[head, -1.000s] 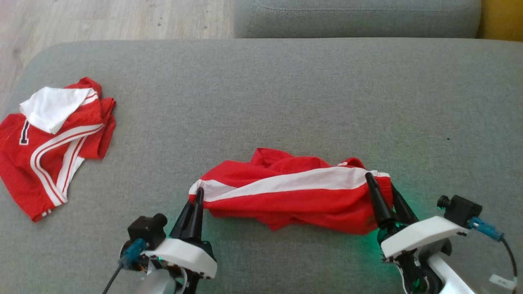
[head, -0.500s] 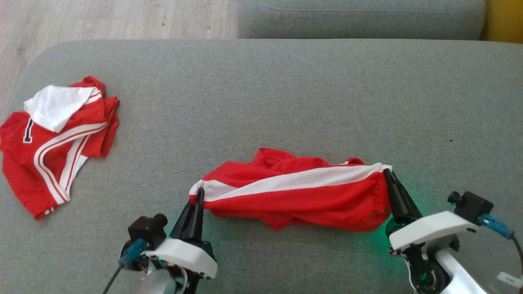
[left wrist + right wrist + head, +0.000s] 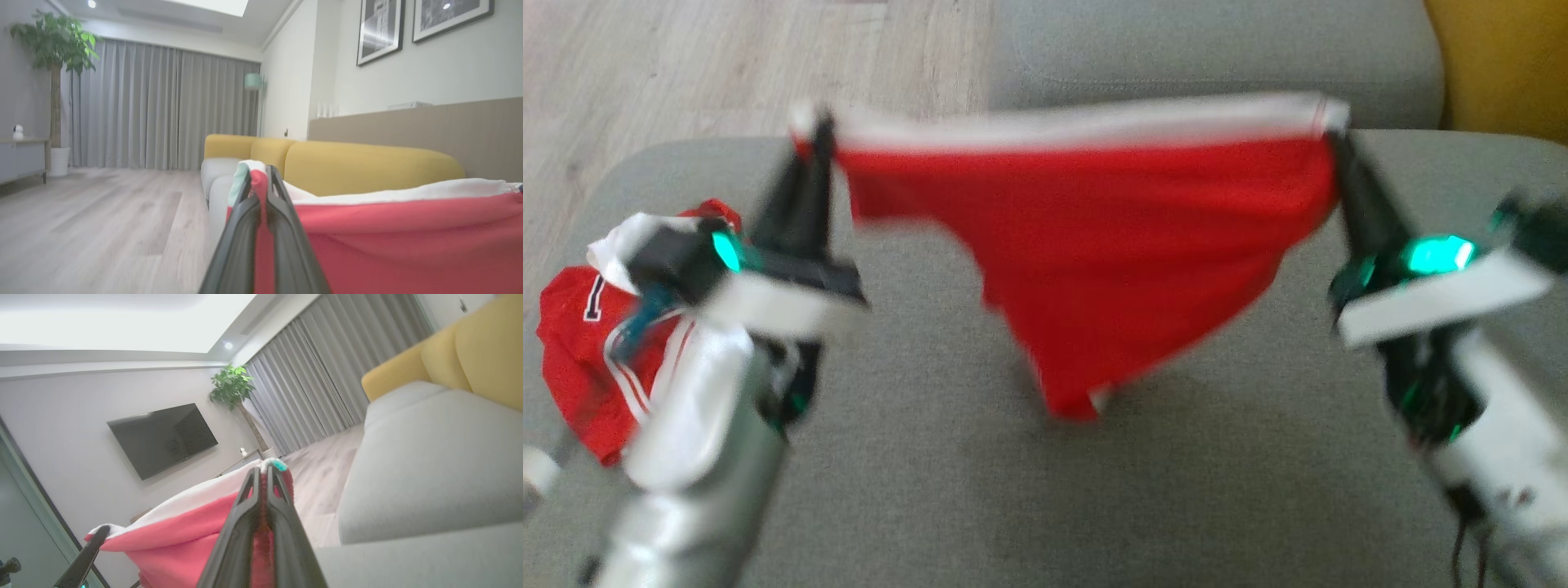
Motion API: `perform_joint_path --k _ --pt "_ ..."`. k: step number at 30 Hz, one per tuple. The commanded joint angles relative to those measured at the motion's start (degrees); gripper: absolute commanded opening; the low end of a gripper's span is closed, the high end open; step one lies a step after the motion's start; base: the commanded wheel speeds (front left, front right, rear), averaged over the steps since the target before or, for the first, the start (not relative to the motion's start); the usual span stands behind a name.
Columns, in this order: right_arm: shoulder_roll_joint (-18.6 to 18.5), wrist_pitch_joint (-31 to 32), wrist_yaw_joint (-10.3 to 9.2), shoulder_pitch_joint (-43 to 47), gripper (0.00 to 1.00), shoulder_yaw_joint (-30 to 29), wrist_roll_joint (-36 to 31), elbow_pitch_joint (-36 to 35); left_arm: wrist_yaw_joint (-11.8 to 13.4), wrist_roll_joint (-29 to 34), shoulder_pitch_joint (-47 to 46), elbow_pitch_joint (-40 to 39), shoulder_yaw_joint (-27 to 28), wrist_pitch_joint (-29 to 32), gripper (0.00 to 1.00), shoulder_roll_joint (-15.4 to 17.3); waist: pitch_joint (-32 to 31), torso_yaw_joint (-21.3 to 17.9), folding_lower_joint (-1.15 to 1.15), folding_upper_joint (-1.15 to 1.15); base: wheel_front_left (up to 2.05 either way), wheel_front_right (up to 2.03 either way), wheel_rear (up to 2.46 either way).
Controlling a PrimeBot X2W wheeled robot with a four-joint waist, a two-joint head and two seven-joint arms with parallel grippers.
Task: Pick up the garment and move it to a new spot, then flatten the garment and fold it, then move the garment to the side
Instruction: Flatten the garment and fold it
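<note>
Hanging in the air between the two claws, the red garment (image 3: 1094, 245) is stretched wide, with its white band along the top. It is above the far part of the grey couch seat (image 3: 1176, 490). The left claw (image 3: 815, 135) is clenched on the top left corner. The right claw (image 3: 1335, 143) is clenched on the top right corner (each wrist view shows red cloth pinched tight between the dark fingers (image 3: 239, 245)). The bottom of the garment droops down to a point. I think it hangs just clear of the seat, but the head view is blurry. Another red and white piece of clothing (image 3: 568, 351) lies bunched up at the left edge of the seat, partly behind the left arm.

So the picking-up part looks done. The rest is left to do, I think. The garment has to be put down in a new spot, smoothed flat, folded, and then moved off to the side.
</note>
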Motion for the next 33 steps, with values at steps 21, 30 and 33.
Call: perform_joint_path --k 21,30,33 --pt "-2.8 0.0 0.44 -41.4 0.0 5.5 -10.4 13.7 6.7 3.4 -34.2 7.1 3.6 0.7 0.0 3.8 17.5 -0.1 0.0 0.0 0.0 0.0 0.0" --pt "-1.8 -0.6 0.44 -42.0 0.0 -4.4 -27.2 8.8 7.4 8.5 -33.9 -2.6 11.2 -0.5 0.0 -1.3 18.3 1.4 0.0 0.0 0.0 0.0 0.0" --pt "-1.8 -0.6 0.44 -33.8 0.0 -4.4 -28.4 7.4 5.6 8.2 -24.5 -3.7 13.5 -0.5 0.0 -4.3 17.0 1.8 0.0 0.0 0.0 0.0 0.0"
